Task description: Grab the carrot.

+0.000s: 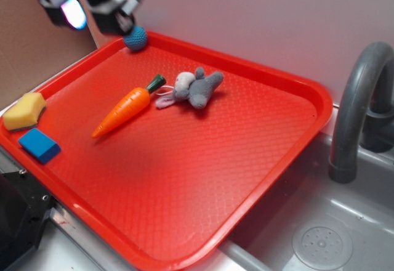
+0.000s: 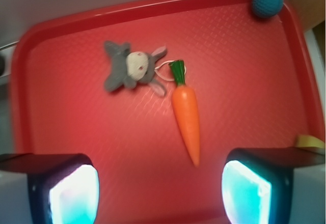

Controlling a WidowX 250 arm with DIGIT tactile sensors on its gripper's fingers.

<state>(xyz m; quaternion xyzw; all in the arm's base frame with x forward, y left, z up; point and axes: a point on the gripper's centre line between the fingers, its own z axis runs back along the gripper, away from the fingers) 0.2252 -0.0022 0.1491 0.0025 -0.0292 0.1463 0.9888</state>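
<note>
The orange carrot (image 1: 123,111) with its dark green stem cap lies flat on the red tray (image 1: 203,178), pointing toward the tray's left front. In the wrist view the carrot (image 2: 186,114) lies ahead of the gripper, its tip between the two fingers' lines but well below them. My gripper (image 1: 83,6) hangs high above the tray's far left corner, open and empty. In the wrist view the gripper (image 2: 160,191) shows two wide-apart fingers with glowing cyan pads (image 2: 74,196).
A grey plush bunny (image 1: 194,88) lies right beside the carrot's stem. A teal crocheted ball (image 1: 135,37) sits at the tray's far corner. A yellow sponge (image 1: 24,111) and a blue block (image 1: 39,145) rest at the left rim. A sink (image 1: 332,234) and faucet (image 1: 357,111) are on the right.
</note>
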